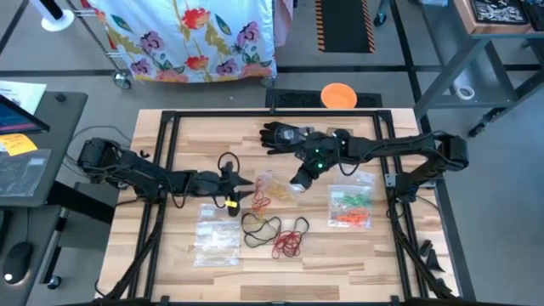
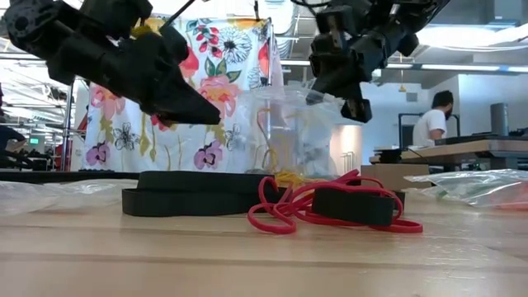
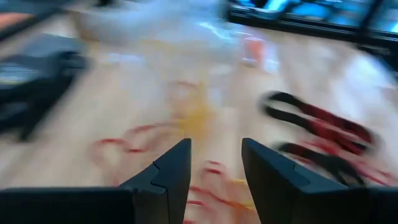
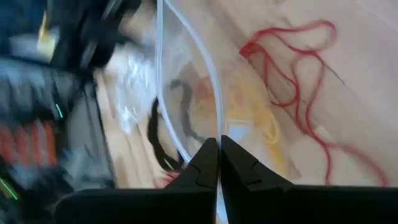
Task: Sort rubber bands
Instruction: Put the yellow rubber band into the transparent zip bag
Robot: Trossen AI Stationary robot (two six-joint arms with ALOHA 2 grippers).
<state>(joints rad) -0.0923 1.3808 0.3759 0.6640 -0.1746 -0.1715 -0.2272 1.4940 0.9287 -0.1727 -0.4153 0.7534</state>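
Note:
Loose rubber bands lie mid-table: black loops (image 1: 259, 225), red ones (image 1: 290, 243) and a red-orange one (image 1: 260, 204). My right gripper (image 1: 298, 184) is shut on a clear plastic bag (image 1: 274, 185) that holds yellow bands (image 4: 252, 127). My left gripper (image 1: 248, 190) stands open just left of that bag, a little above the table, with nothing between its fingers (image 3: 171, 171). Ahead of it in the left wrist view are yellow bands (image 3: 196, 115) and red and black bands (image 3: 323, 124). My right gripper pinches the clear bag's upper edge (image 4: 216, 134) between its two shut fingers, slanting down from the table's far right. The bag (image 2: 289, 136) hangs upright below the fingers with its mouth held up. The yellow bands sit low inside it, near the table.
A clear bag with green and orange bands (image 1: 350, 208) lies right of centre, and another clear bag (image 1: 217, 242) lies front left. A black glove (image 1: 285, 136) lies at the back, and an orange disc (image 1: 338, 95) lies beyond the far edge. A black frame (image 1: 166, 161) borders the table.

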